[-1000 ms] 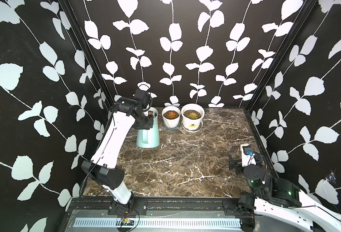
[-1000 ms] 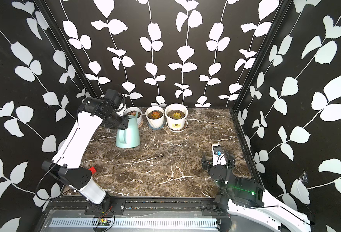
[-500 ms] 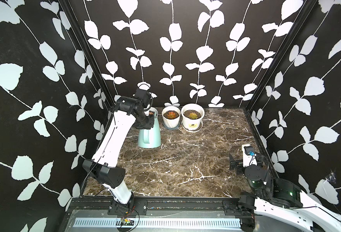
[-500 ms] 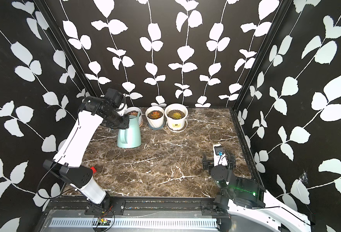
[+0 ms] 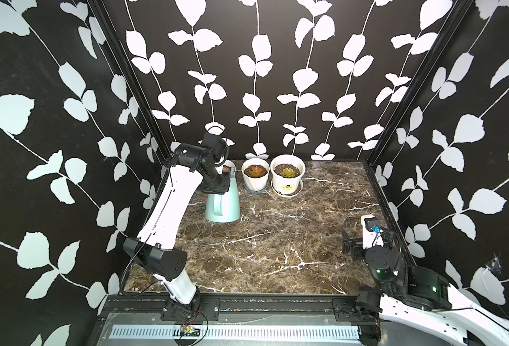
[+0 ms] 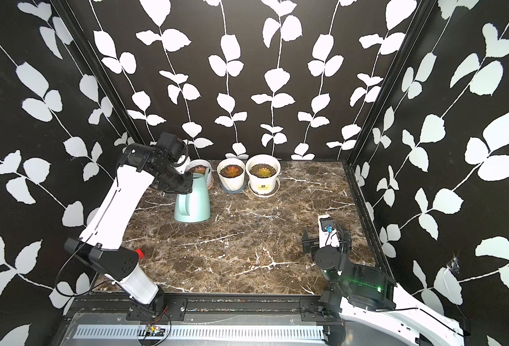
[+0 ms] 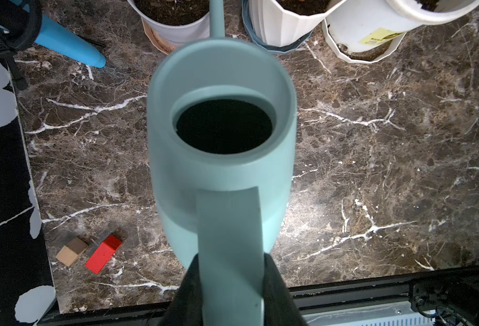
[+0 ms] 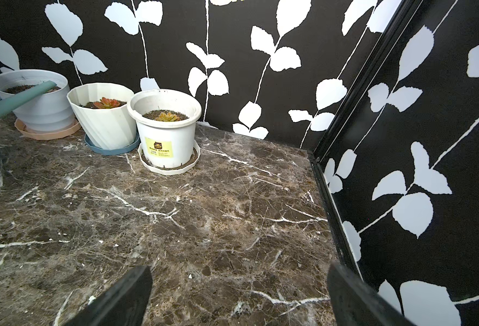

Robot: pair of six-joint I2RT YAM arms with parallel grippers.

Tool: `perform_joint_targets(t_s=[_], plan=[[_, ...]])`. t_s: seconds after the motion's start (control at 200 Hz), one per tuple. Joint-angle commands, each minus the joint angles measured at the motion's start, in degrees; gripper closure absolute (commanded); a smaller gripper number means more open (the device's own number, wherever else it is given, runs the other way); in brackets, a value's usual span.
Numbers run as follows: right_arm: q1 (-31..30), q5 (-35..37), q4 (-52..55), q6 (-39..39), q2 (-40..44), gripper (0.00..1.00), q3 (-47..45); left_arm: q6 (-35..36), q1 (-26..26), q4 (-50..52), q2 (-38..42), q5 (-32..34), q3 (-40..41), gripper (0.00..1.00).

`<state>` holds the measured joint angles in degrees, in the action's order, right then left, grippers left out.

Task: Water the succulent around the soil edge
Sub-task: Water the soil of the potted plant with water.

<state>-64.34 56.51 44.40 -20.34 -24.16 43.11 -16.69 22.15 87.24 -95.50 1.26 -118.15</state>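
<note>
Marble table (image 6: 277,227) bears a leftmost pot (image 6: 200,161) partly hidden behind watering can (image 6: 193,203).

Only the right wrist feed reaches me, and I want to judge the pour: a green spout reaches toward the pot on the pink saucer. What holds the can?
Observer: The left gripper is shut on the handle of the watering can.
Operator: Is there a plant in that pot?
Observer: Yes, a pinkish succulent grows in it.
Operator: Any clutter near the can?
Observer: A red block and a tan block lie on the table, clear of it.
</note>
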Motion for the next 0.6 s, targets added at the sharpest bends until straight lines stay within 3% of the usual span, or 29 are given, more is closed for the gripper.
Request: perform_joint_targets(t_s=[0.0, 0.595], plan=[[0.4, 0.2, -1.9, 0.2, -0.2, 0.00, -1.3, 0.1, 0.3, 2.3, 3.1, 0.8, -0.4, 1.00], [0.3, -0.3, -0.5, -0.9, 0.5, 0.00, -0.9, -1.1, 0.4, 1.4, 9.8, 1.9, 7.3, 1.00]])
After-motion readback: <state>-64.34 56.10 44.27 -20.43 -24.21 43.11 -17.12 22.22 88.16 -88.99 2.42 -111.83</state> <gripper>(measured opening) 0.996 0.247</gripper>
